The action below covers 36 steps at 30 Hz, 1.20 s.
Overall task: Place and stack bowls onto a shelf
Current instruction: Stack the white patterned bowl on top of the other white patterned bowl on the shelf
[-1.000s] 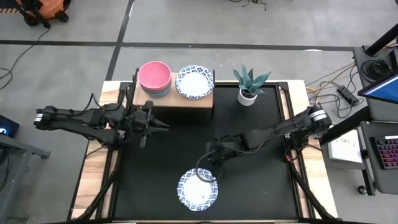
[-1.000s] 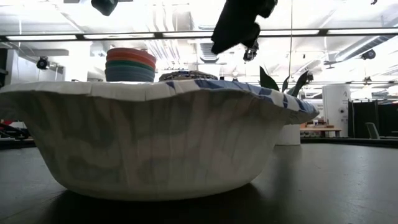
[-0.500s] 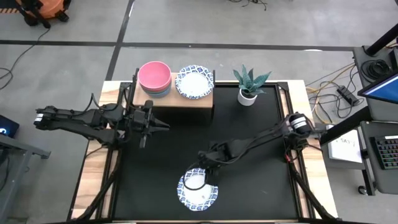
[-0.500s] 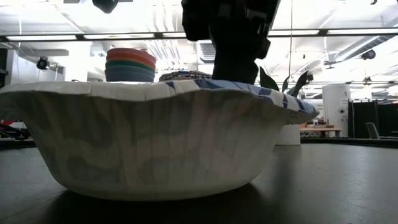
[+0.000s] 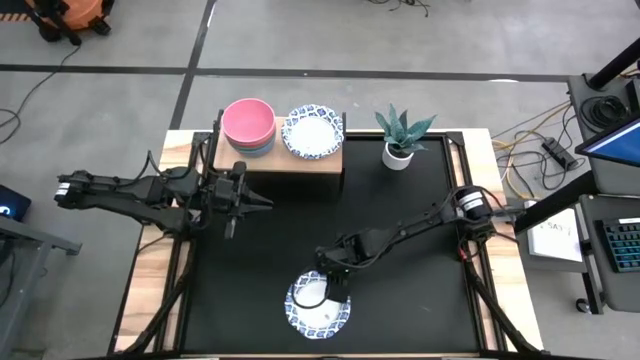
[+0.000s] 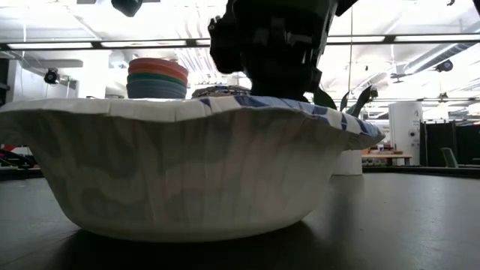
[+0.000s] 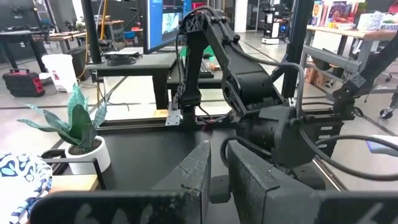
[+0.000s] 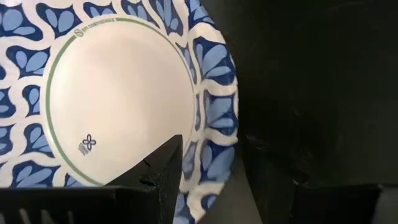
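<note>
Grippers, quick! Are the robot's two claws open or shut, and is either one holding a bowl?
Left gripper: almost shut, holding nothing, beside the shelf.
Right gripper: open, fingers straddling the rim of the patterned bowl, not gripping yet.

My two arms are dark, nearly black, built of slim jointed links. My left arm (image 5: 140, 190) carries a pale, silvery cap at its outer end, at nine o'clock, and thin black cables loop along its links. My right arm (image 5: 410, 230) has a round joint with a light ring and a small red mark near three o'clock. From my left wrist I see my own two fingers (image 7: 193, 171) as flat, matte black bars with a rough, grainy surface, and my other arm's bulky black housing with a cable curving around it. My right fingers (image 8: 163, 171) are black, blunt and angular.
</note>
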Tool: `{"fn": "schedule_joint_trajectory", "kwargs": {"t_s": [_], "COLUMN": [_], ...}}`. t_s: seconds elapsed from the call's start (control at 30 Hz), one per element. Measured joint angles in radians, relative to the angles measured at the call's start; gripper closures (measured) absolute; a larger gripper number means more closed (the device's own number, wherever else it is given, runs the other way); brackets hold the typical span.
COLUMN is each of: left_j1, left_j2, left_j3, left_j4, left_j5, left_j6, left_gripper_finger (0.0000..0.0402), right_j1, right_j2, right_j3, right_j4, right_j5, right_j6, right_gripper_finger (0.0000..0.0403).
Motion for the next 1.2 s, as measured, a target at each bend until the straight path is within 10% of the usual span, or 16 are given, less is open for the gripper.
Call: {"fn": "schedule_joint_trajectory", "kwargs": {"t_s": [0.23, 0.53, 1.2], "left_j1": [0.0, 0.0, 0.0], "left_j2": [0.0, -0.011, -0.122], "left_j3": [0.0, -0.001, -0.003], "left_j4": [0.0, 0.003, -0.037], "left_j5": [0.0, 0.0, -0.001], "left_j6": [0.009, 0.019, 0.035], "left_gripper_finger": [0.0364, 0.0364, 0.0364], "right_j1": [-0.003, -0.005, -0.181], "right_j2": [0.027, 0.02, -0.274], "right_j3": [0.0, -0.001, 0.036], "right_j4": [0.067, 0.066, -0.016], "right_j5": [-0.002, -0.021, -0.08], "right_j6": [-0.003, 0.014, 0.057], "right_gripper_finger": [0.0265, 0.0385, 0.039]}}
